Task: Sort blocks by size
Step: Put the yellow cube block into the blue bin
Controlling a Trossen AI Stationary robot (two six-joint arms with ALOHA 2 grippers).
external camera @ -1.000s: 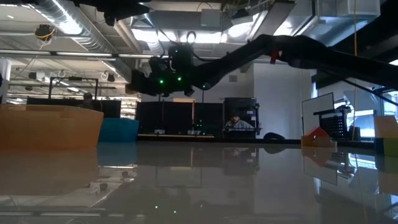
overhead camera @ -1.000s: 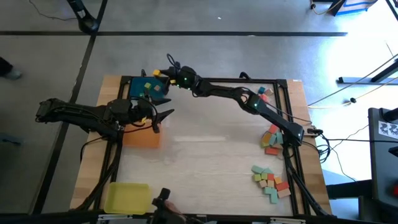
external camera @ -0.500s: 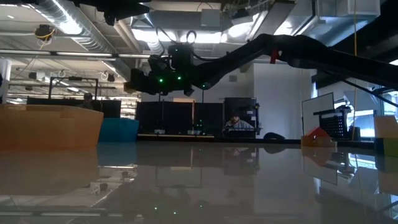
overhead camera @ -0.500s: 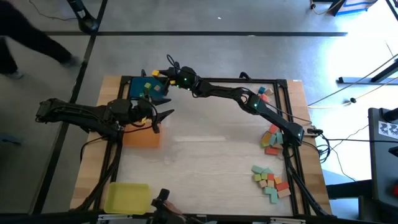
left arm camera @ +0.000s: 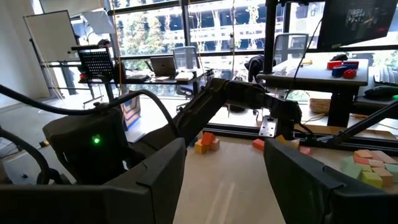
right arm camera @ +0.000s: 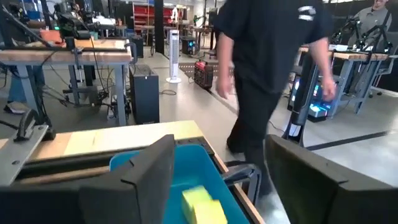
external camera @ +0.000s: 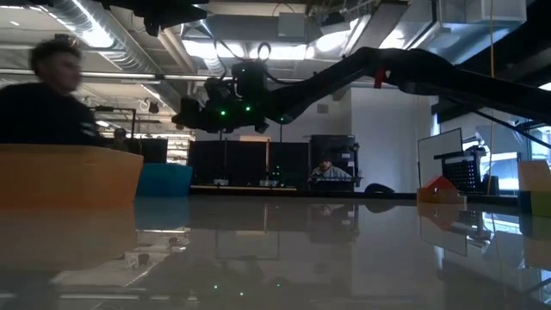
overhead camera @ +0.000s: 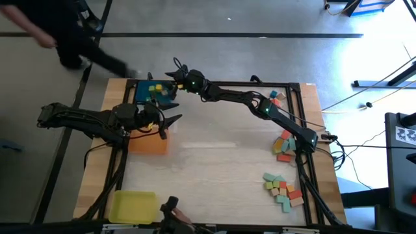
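right gripper (overhead camera: 170, 82) (open) over blue tray (overhead camera: 144, 91)

No text, label, brand or number can be read in any of the views. At the three o'clock edge of the high view a white card (overhead camera: 407, 134) bears black square marker patterns, which are coded marks and not legible writing. In the right wrist view the walking person's dark shirt (right arm camera: 273, 37) carries a small pale mark on the sleeve, too blurred to make out.
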